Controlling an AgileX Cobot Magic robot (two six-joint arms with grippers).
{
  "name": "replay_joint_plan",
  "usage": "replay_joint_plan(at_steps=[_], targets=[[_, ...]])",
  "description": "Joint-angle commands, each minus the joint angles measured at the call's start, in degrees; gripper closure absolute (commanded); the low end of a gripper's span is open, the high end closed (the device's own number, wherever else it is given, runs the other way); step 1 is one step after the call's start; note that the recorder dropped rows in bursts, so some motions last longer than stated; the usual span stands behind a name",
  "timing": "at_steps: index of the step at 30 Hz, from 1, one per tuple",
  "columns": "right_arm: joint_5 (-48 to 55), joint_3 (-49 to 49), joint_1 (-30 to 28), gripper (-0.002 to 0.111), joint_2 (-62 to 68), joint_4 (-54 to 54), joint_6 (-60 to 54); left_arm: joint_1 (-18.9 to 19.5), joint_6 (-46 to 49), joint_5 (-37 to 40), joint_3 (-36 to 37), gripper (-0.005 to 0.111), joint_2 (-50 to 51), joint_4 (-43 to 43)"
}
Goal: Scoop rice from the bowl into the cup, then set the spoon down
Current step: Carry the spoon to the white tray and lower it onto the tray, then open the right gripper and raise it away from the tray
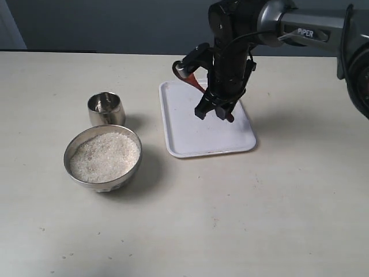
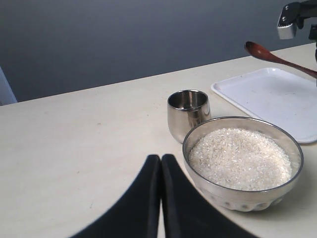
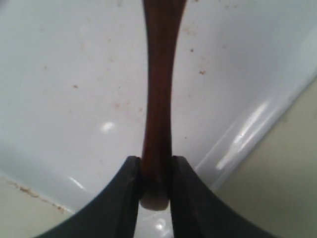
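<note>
The steel bowl [image 1: 103,182] [image 2: 218,188] holds a heap of white rice [image 1: 104,156] [image 2: 240,158] at the left of the table. The small steel cup [image 1: 106,109] [image 2: 187,113] stands just behind it, apart from it. My right gripper [image 1: 214,111] [image 3: 156,166] hangs over the white tray [image 1: 190,133] [image 3: 74,99], shut on the end of the reddish-brown spoon [image 1: 196,82] [image 2: 277,58] [image 3: 158,89] handle. The spoon is lifted off the tray, its scoop pointing toward the far left. My left gripper [image 2: 160,159] is shut on nothing, high beside the bowl and out of the exterior view.
The tray [image 2: 277,96] lies right of the cup and bowl, with small brown specks on its surface. The beige table [image 1: 259,208] stretches around everything. A dark wall runs along the far edge.
</note>
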Motion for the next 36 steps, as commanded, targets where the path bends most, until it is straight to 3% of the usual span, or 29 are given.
replay_joint_plan(at_steps=[1,17,20,21,22,25,27,36], targets=[[-1.85,-0.13,-0.26,0.109,2.65,0.44,-0.29,-0.28,-0.15,-0.80,-0.14,0.106,-0.25,0.07],[-0.78,-0.13,-0.26,0.109,6.63,0.54,1.51,-0.28,-0.15,-0.80,-0.14,0.106,-0.25,-0.03],[0.26,-0.25,-0.26,0.090,6.63,0.54,1.60,-0.28,-0.15,-0.80,-0.14,0.106,-0.25,-0.03],[0.97,-0.25,-0.26,0.073,6.63,0.45,2.03,-0.28,-0.15,-0.80,-0.14,0.106,-0.25,-0.03],[1.07,-0.25,-0.26,0.064,6.63,0.45,2.76,-0.28,-0.15,-0.80,-0.14,0.106,-0.25,-0.03],[2.97,-0.25,-0.26,0.051,6.49,0.45,4.72,-0.28,-0.15,-0.80,-0.14,0.106,-0.25,-0.03],[4.25,-0.25,-0.26,0.055,5.96,0.45,4.72,-0.28,-0.15,-0.80,-0.14,0.106,-0.25,-0.03],[6.11,-0.25,-0.26,0.095,-2.23,-0.89,4.82,-0.28,-0.15,-0.80,-0.14,0.106,-0.25,-0.03]])
